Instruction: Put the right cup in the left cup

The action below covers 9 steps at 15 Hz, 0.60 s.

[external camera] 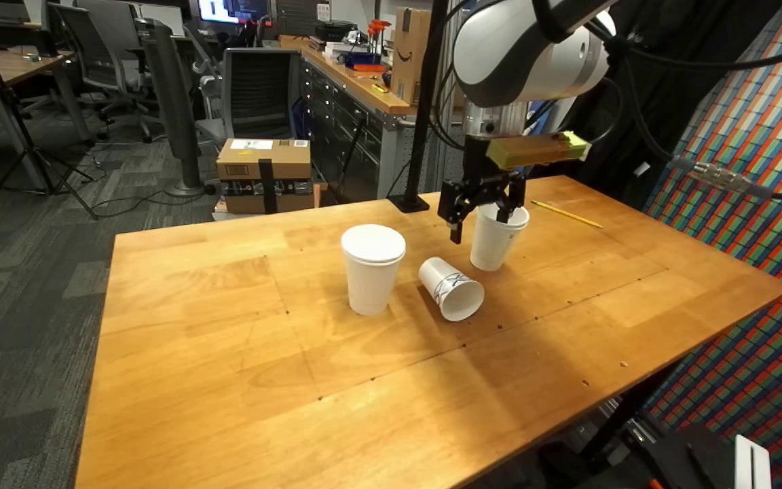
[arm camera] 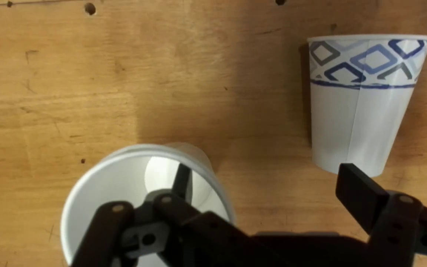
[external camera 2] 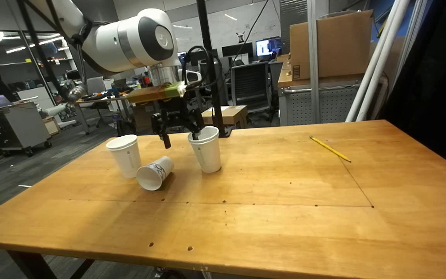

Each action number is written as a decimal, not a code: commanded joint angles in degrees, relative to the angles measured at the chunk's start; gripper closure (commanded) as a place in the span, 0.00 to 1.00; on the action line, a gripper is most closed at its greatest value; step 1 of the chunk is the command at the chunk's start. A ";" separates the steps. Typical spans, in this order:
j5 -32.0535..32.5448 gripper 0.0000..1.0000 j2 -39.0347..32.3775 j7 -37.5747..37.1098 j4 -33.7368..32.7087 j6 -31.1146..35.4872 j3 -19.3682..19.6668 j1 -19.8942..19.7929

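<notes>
The hand (external camera 2: 181, 140) has its two fingers spread wide apart, and it has hold of nothing. One finger reaches down into the mouth of the right cup (external camera 2: 208, 157), which stands upright on the worktop (external camera 2: 265, 232); the other finger is outside this cup, in the air. Whether the inner finger touches the cup wall, I cannot tell.

The left cup (external camera: 371, 288) also stands upright, apart from the right cup in both exterior views. Its top looks plain white; I cannot tell if this is a lid. Between these two, the patterned cup (arm camera: 347, 122) lies on its side, with blue and grey diamonds near its rim and a dark blue line under them.

In an exterior view, each upright cup carries a small dark mark (external camera 2: 199, 148), too small for reading. Behind the worktop, a tall carton (external camera: 409, 68) shows the curved arrow of Amazon. A white label (external camera: 252, 145) on a lower box (external camera: 241, 170) is not readable for me. A yellow pencil (external camera 2: 330, 149) lies apart from the cups.
</notes>
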<state>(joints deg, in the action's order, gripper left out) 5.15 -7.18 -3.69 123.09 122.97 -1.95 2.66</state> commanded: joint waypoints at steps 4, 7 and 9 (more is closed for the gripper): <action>-1.25 0.35 1.81 -0.62 4.73 0.89 0.30 -0.44; -1.30 0.61 2.30 -0.52 5.28 0.92 0.12 -0.30; -1.35 0.77 2.79 -0.19 5.36 0.87 0.01 -0.24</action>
<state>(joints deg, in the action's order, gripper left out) 5.02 -6.34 -3.93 126.84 123.11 -1.69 2.31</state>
